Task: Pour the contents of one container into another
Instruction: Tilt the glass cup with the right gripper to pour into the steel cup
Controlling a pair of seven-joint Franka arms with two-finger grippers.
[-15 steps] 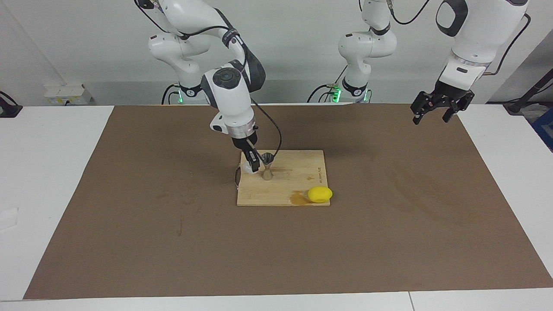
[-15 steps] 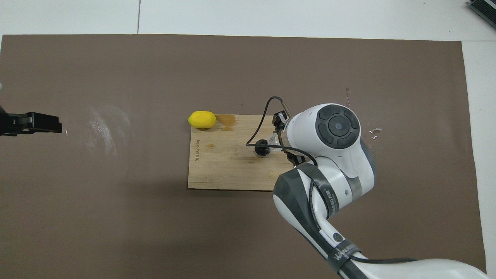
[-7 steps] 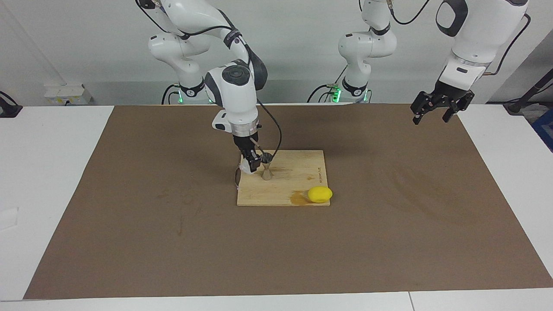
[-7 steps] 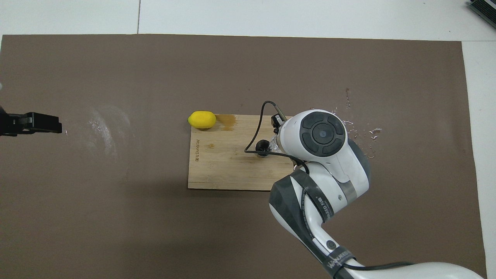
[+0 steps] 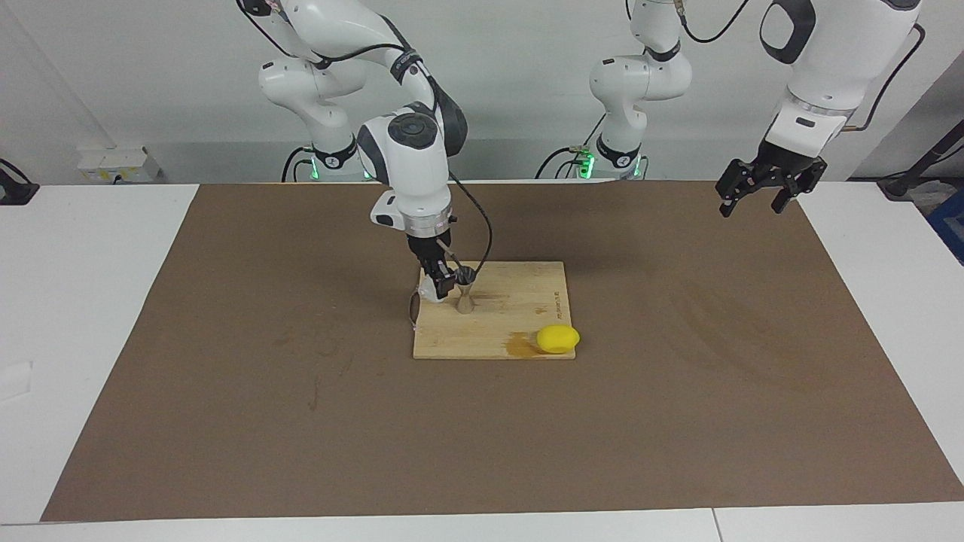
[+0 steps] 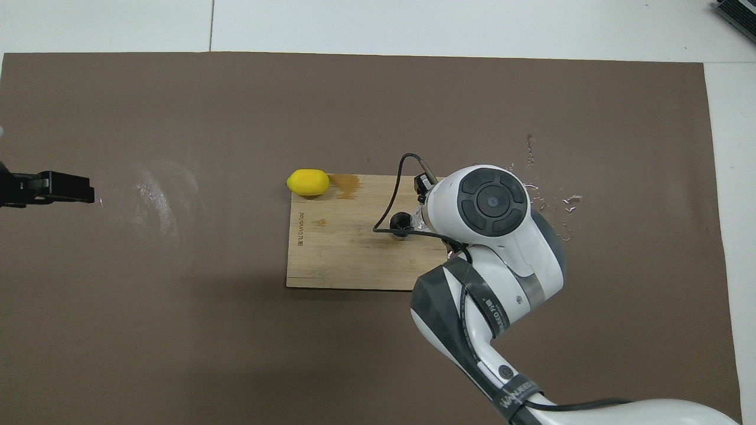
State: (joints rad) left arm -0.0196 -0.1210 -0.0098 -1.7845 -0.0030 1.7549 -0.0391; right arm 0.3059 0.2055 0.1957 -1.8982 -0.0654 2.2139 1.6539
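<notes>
The silvery hourglass jigger [image 5: 466, 295] [image 6: 400, 223] stands upright on the wooden cutting board [image 5: 512, 324] [image 6: 342, 260], near the board's edge toward the right arm's end. My right gripper [image 5: 440, 284] is low beside the jigger, shut on the small clear glass tumbler [image 5: 430, 290] [image 6: 418, 219], which is close to the jigger's rim. In the overhead view the right wrist covers the fingers and most of the glass. My left gripper [image 5: 750, 209] [image 6: 65, 188] hangs open and holds nothing, over the mat toward the left arm's end, waiting.
A yellow lemon [image 5: 558, 339] [image 6: 308, 182] lies at the board's corner farthest from the robots, next to a dark wet stain [image 5: 520, 345]. Wet splashes [image 6: 555, 200] mark the brown mat beside the right wrist.
The right arm's wrist has swung a little toward the left arm's end and stands more upright over the glass and jigger. The left arm has not moved.
</notes>
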